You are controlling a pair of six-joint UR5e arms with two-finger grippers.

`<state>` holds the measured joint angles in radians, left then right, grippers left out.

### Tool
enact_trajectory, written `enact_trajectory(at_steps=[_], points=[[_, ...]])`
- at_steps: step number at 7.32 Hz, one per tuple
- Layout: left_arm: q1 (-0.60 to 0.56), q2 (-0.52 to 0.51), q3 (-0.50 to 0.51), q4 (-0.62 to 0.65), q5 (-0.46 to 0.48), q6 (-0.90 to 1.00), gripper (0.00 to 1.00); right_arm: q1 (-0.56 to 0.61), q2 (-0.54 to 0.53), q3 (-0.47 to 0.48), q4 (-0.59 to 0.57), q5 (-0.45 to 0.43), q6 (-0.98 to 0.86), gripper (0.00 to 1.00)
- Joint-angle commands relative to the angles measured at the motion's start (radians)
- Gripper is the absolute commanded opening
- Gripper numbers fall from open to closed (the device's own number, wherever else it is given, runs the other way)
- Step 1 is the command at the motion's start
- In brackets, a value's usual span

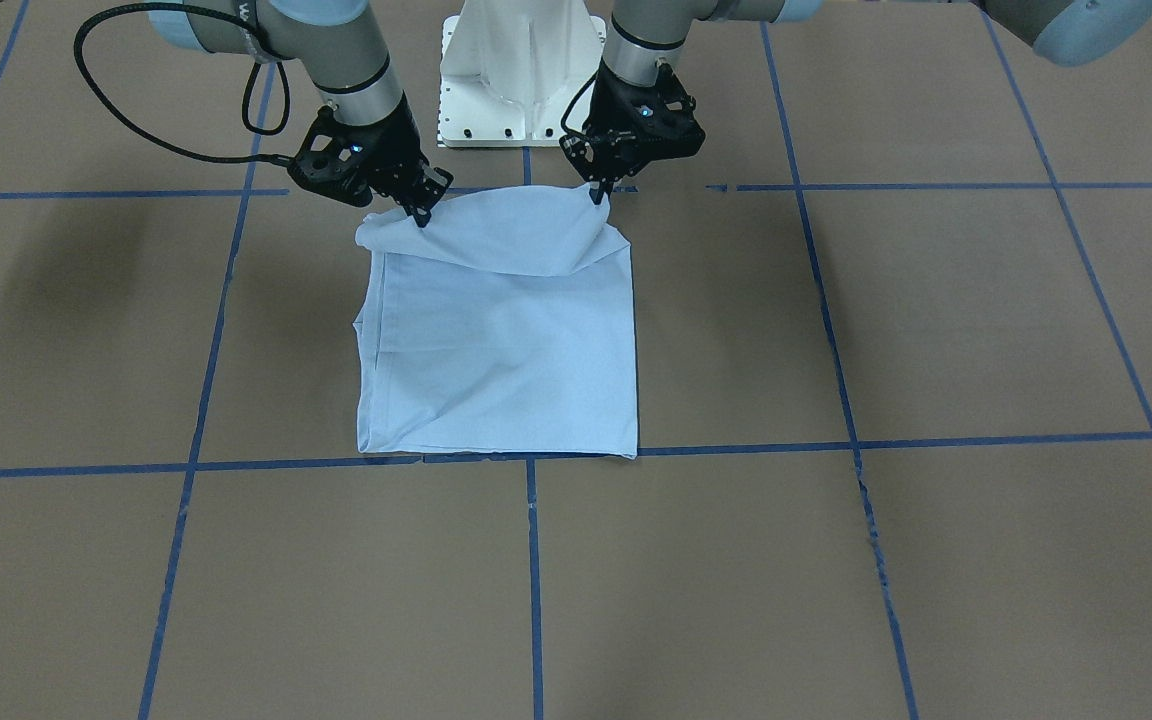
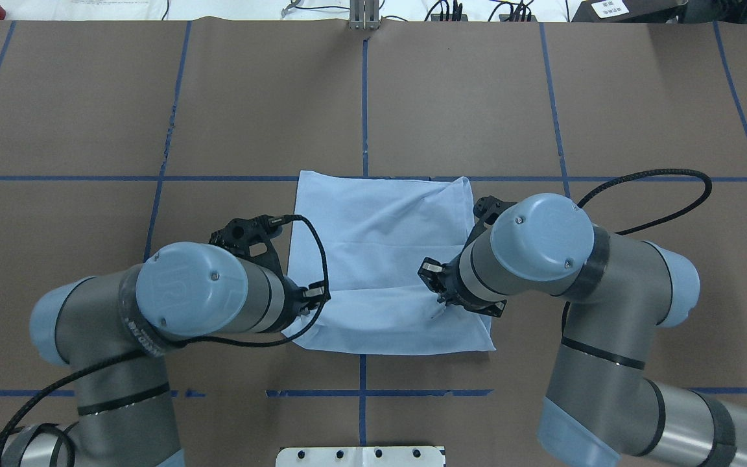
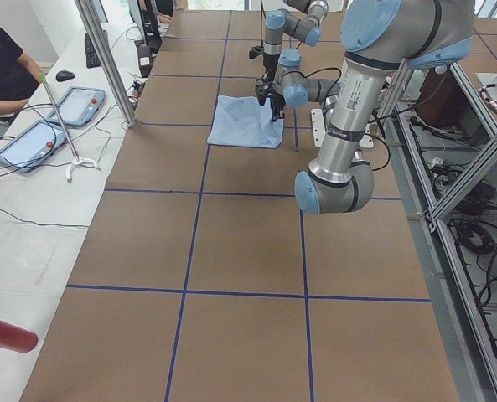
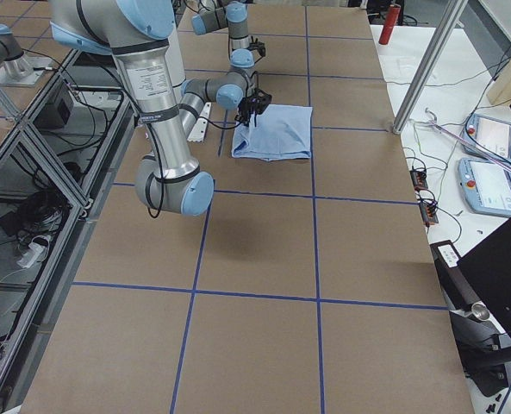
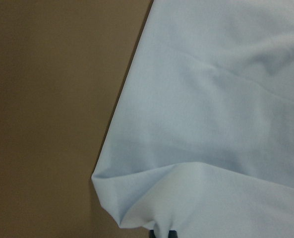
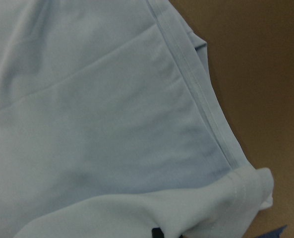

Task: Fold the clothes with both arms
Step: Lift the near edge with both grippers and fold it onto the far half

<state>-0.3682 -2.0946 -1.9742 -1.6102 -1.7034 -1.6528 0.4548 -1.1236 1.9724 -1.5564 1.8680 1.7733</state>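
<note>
Holding the pale-blue T-shirt (image 1: 506,350) up by its edge nearest the robot, left gripper (image 1: 599,193) and right gripper (image 1: 422,213) each clamped shut on that edge. Kept fairly close together, so the raised flap sags rather than staying spread and square. Rest of the shirt flat mid-table (image 1: 936,330), a neat rectangle, far edge along a blue tape line (image 1: 936,440). Probably mid-fold, with the raised edge meant for the far side.

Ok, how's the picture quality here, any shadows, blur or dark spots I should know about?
Front-facing view: sharp, with a soft shadow on the table toward the picture's left, away from the T-shirt. Overhead view: even light, no glare. Both wrist views: dim and soft, fabric filling most of the frame. Side views: wide-angle, so the metal post leans.
</note>
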Motion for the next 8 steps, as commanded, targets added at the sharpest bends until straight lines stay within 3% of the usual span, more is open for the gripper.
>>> enact_trajectory(at_steps=[1,5,7,8], points=[[-0.063,-0.019,0.113,-0.115,-0.001,0.01,0.0,0.06,0.025,-0.094,0.095,0.016,-0.012,0.0],[-0.125,-0.082,0.205,-0.166,-0.002,0.042,0.0,0.145,0.083,-0.209,0.125,0.081,-0.064,0.0],[-0.197,-0.166,0.363,-0.2,-0.002,0.105,0.0,0.244,0.235,-0.466,0.128,0.184,-0.133,0.0],[-0.237,-0.174,0.462,-0.302,-0.001,0.108,0.17,0.28,0.284,-0.58,0.142,0.184,-0.146,0.53]])
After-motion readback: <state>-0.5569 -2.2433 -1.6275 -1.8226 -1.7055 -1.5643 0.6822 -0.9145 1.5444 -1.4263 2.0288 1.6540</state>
